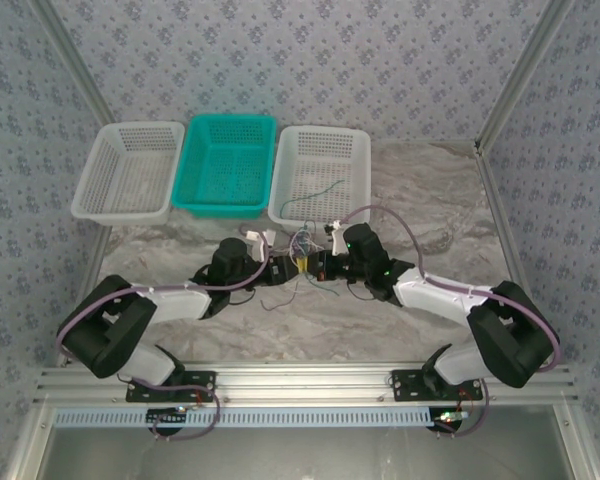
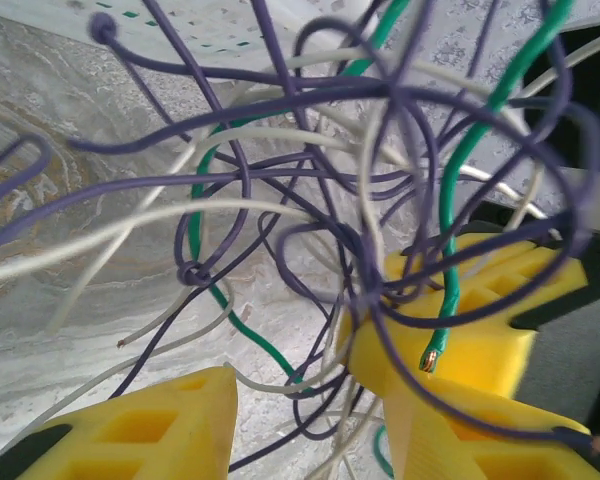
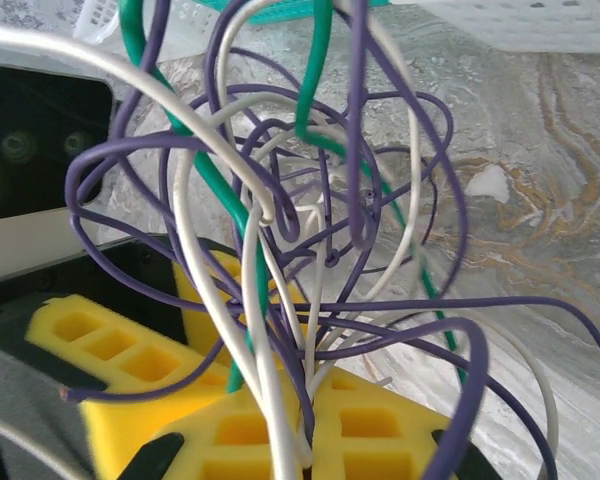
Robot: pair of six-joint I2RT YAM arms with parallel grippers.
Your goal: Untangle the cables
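Marbled grey tabletop [image 1: 450, 200], floral-print walls [image 1: 280, 60]. The right gripper [image 3: 305, 425], yellow-padded, is clamped on the cables [image 1: 303, 250], a purple, white and green tangle mid-table. The left gripper [image 2: 310, 400] has its jaws apart around loose strands. At 12 o'clock a white perforated basket [image 1: 325, 132] holds one green strand [image 1: 325, 190]; a teal basket [image 1: 230, 122] sits at 11.

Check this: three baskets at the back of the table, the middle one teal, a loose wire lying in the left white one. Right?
Not quite. The top external view shows the loose wire lying in the right white basket, not the left white basket. Three baskets, with the teal basket in the middle: correct.
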